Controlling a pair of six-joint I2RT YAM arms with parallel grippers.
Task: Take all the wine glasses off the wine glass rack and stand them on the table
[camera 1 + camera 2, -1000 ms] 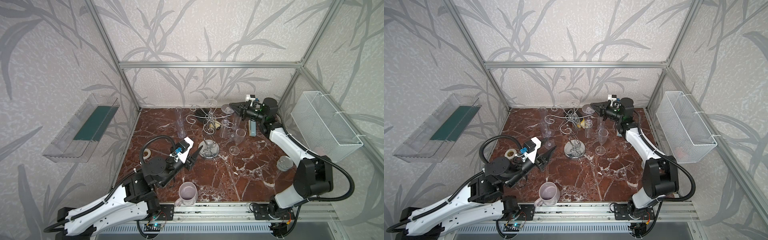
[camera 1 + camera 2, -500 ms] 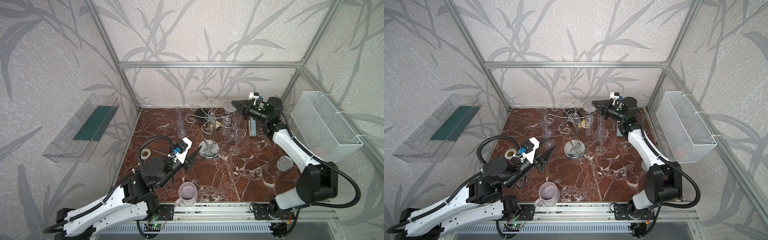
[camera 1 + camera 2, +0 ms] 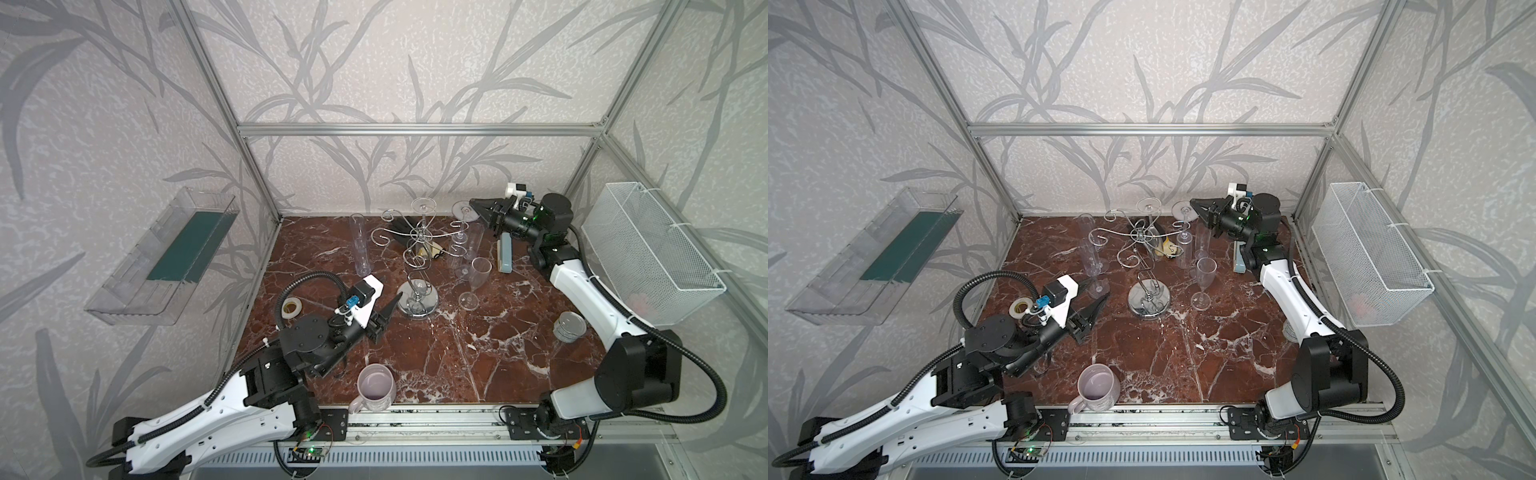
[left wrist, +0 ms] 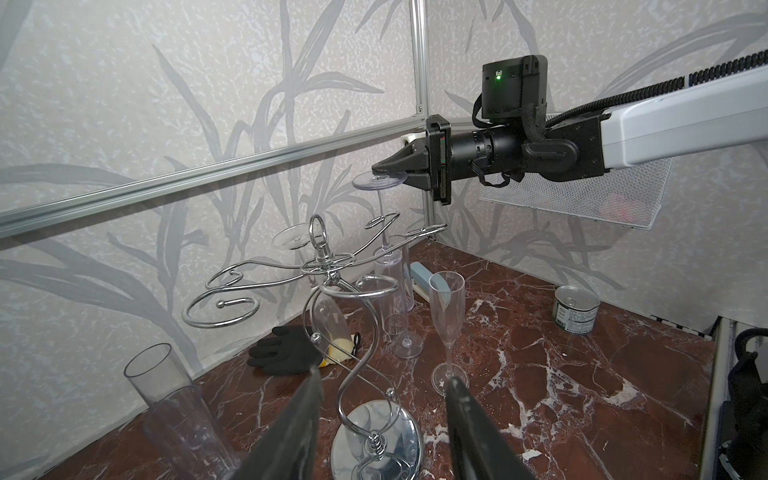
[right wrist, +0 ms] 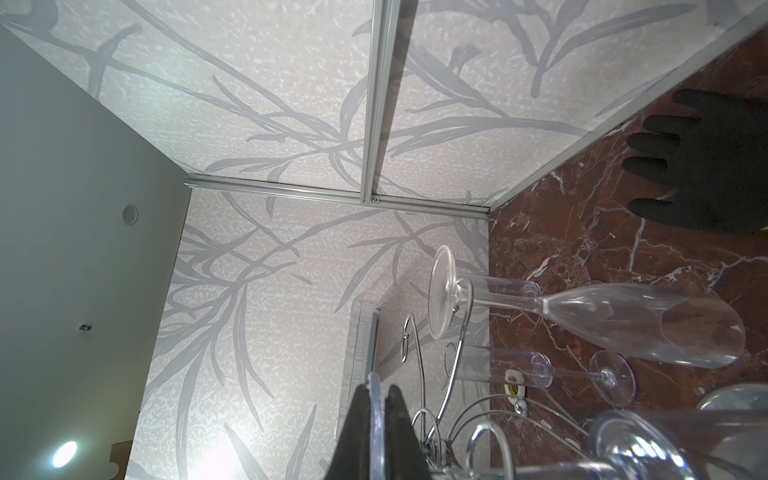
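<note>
In a top view the right gripper point(image 3: 474, 203) pinches the foot of the wine glass point(image 3: 463, 210), raised at the far right of the wine glass rack point(image 3: 419, 239); left wrist: the left gripper point(image 4: 384, 374) is half-spread and empty, near the rack's base; right wrist: the jaws clamp the foot's rim.

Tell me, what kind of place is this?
Probably a robot test booth, not a home: two robot arms on a rail, an aluminium frame with leaf-patterned walls, a marble tabletop.
</note>
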